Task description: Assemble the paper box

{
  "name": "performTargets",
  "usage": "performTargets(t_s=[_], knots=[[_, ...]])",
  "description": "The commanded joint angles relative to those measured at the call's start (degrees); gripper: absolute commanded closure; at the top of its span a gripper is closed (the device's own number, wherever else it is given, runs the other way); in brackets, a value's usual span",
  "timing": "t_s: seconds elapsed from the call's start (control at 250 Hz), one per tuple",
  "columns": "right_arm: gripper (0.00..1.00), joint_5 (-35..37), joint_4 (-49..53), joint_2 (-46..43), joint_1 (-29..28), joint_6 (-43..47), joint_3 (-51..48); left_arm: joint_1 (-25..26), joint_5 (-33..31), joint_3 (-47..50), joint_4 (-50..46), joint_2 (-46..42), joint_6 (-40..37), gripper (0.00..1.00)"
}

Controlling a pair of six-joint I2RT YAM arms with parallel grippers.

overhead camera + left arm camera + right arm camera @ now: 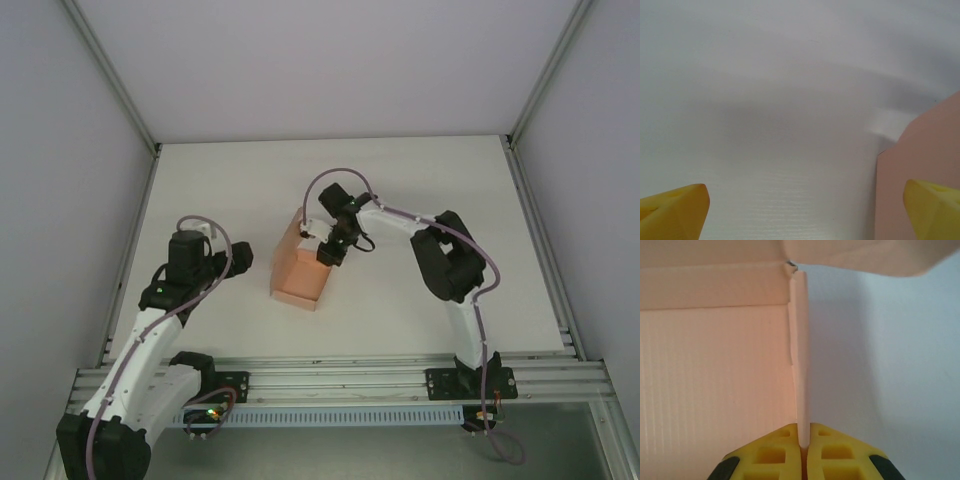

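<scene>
The right claw (803,434) was pinched tight on a thin side wall of the pink paper box (715,370), with its two yellow fingers (772,452) pressed flat against the card. The left claw (804,212) was spread wide with nothing in it, and it hung over the white desk (765,125) just beside the box's left side. The box sat near the middle of the desk, with its open top facing up.

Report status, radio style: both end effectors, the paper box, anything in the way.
Right end effector shut on paper box wall. Left end effector open, beside box. Nothing else seen in the way.
</scene>
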State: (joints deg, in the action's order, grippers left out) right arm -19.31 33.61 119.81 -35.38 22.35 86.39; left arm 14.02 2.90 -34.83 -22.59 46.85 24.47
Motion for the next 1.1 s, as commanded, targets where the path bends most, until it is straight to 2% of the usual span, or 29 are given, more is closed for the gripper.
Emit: performTargets(t_s=[0.0, 0.06, 0.164, 0.272, 0.355, 0.771, 0.938, 1.014, 1.094], knots=[[1.0, 18.3, -11.2, -4.6, -2.5, -20.2, -8.3, -0.4, 1.0, 0.9, 1.5, 0.6, 0.6, 0.0], [1.0, 25.0, -13.0, -6.4, -4.6, -25.2, -12.2, -0.4, 1.2, 1.3, 1.9, 0.8, 0.8, 0.0], [1.0, 33.8, -9.8, -5.8, -7.7, -30.9, -13.9, -0.5, 1.4, 1.4, 2.3, 1.4, 1.0, 0.0], [1.0, 37.8, -4.5, -3.6, -9.2, -34.3, -12.7, -0.4, 1.8, 1.2, 2.1, 1.8, 0.7, 0.0], [1.0, 38.2, -1.4, -2.1, -9.2, -35.8, -11.7, -0.4, 1.8, 1.6, 2.0, 1.6, 0.7, 0.0], [1.0, 37.0, -3.0, 0.2, -9.0, -35.7, -10.3, -0.4, 1.7, 2.6, 1.9, 0.4, 1.1, 0.0], [1.0, 34.4, -14.1, -11.8, -6.7, -39.0, -17.8, -0.6, 1.9, 2.2, 1.3, -1.8, 2.6, 0.0], [1.0, 29.0, -20.6, -19.1, -4.1, -40.6, -22.6, -0.6, 2.6, 2.2, 2.1, -3.0, 3.4, 0.0], [1.0, 20.1, -28.0, -26.9, -0.3, -42.6, -28.0, -0.8, 2.9, 1.9, 2.9, -4.3, 4.2, 0.0]])
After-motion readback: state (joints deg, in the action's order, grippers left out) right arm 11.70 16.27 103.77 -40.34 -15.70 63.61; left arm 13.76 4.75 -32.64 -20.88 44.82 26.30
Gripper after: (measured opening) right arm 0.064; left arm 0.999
